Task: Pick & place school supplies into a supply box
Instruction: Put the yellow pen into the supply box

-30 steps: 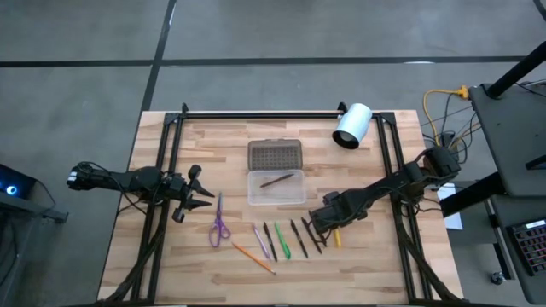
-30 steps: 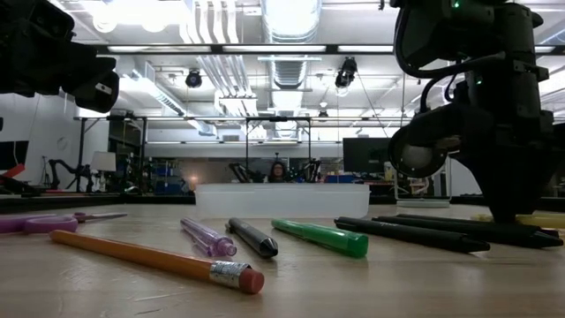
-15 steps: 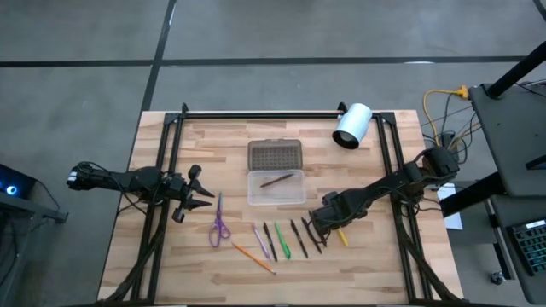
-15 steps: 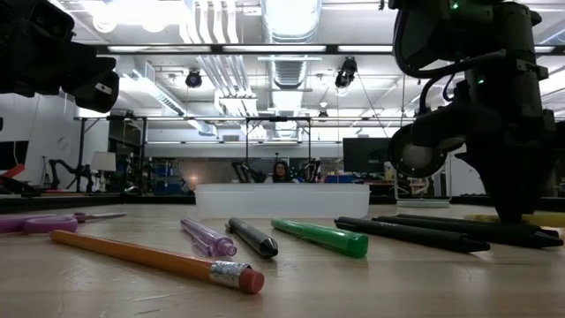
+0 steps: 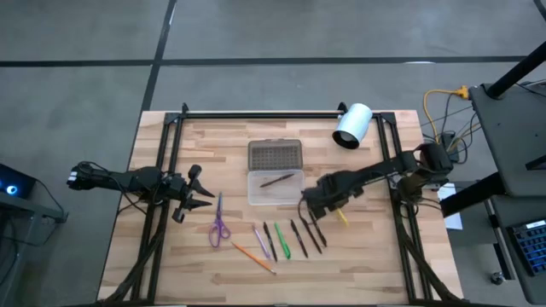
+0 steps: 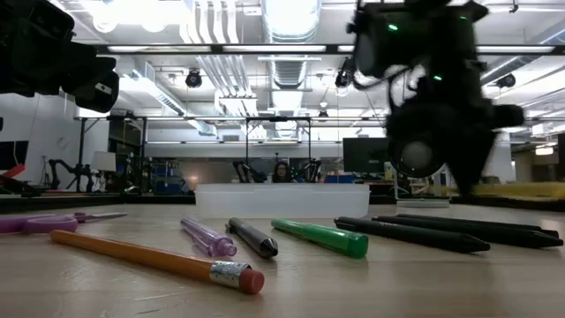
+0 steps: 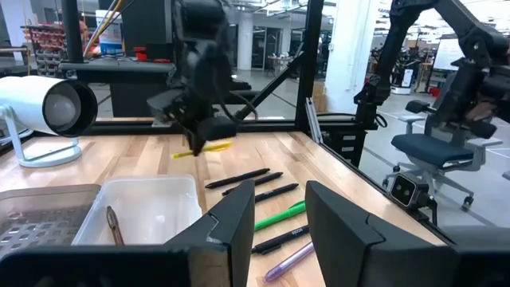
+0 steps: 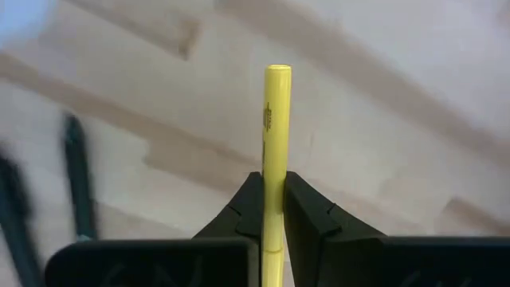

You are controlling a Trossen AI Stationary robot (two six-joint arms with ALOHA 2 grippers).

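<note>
The supply box [image 5: 276, 189] is a clear tray with its dotted lid [image 5: 275, 155] open on the far side; a brown pencil [image 5: 276, 180] lies inside. Purple scissors [image 5: 219, 223], an orange pencil [image 5: 252, 257], a pink pen [image 5: 261, 241], a green pen [image 5: 282, 240] and black pens [image 5: 305, 235] lie flat on the table nearer me. My right gripper [image 5: 320, 202] hangs just right of the box, shut on a yellow pen [image 5: 341, 217]. My left gripper [image 5: 205, 198] waits open at the left. My right gripper pinches the yellow pen between its two fingers [image 8: 253, 203], around the middle of the barrel [image 7: 201, 148]. The fingers come from above, pointing down, and lie across the pen. The pen is lifted clear of the table, nearly level, with one end [image 8: 277, 76] sticking out past the fingers.
A white cylinder [image 5: 351, 126] lies at the far right of the table. Black frame rails [image 5: 386, 162] run along both sides and the far edge. Bare wood [image 5: 358, 247] shows to the right of the black pens.
My right gripper has risen and gone toward the far left, toward the supply box, turning a little. The yellow pen, which lay on the table right of the black pens, has gone with it and now hangs clear of the table.
</note>
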